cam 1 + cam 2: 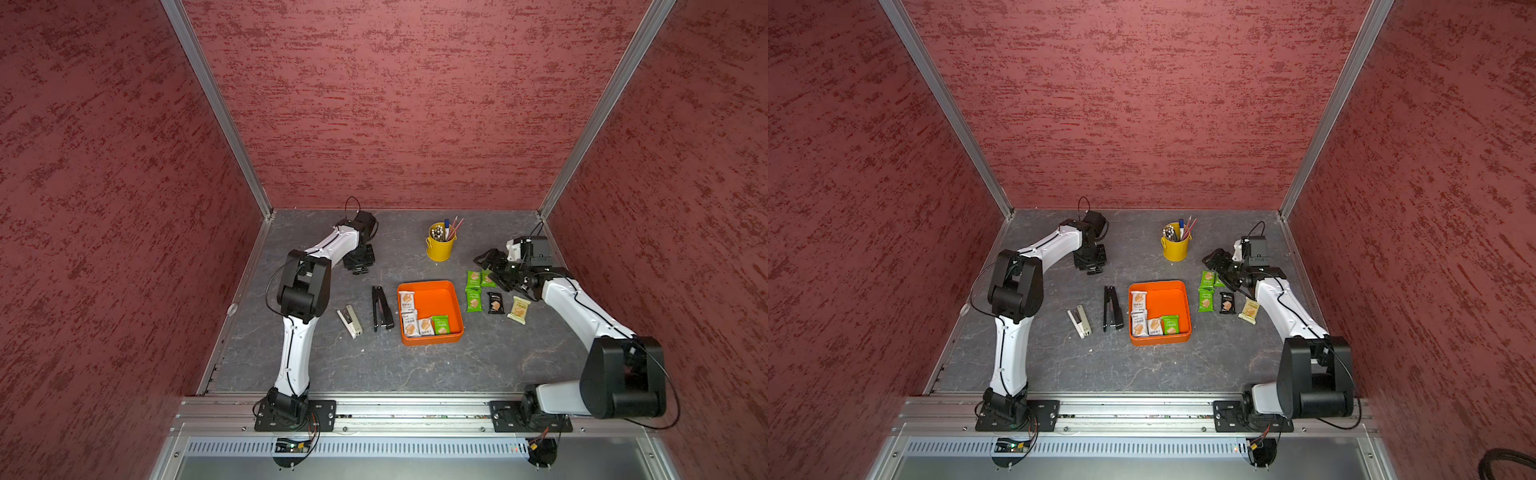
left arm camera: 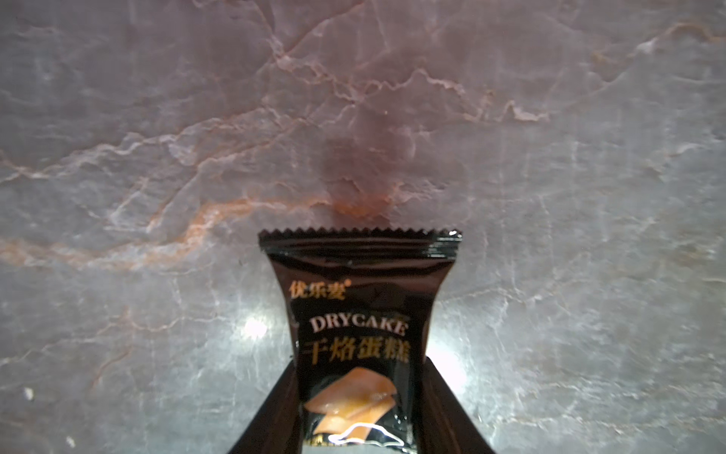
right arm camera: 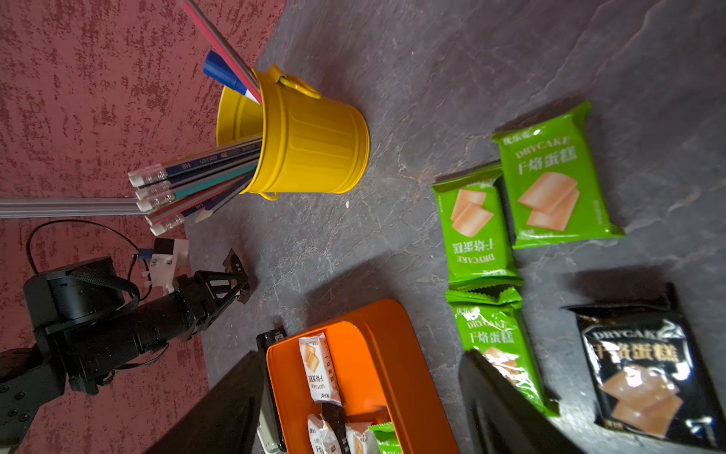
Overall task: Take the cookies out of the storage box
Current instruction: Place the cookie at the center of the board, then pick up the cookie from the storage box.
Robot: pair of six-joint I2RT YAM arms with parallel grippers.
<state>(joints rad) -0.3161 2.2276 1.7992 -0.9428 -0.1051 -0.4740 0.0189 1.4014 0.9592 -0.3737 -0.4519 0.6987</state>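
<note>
Vertically down, left tool with cookie.

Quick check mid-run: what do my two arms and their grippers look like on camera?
Both the left arm and right arm have white links between bulky black joint housings, with thin black cables running along them and looping at the wrists. The left gripper and right gripper are black and openwork, truss-like in build. No markings are legible.

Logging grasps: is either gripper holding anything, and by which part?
The left gripper holds a black cookie packet by its biscuit-picture end; the right gripper is open, empty.
</note>
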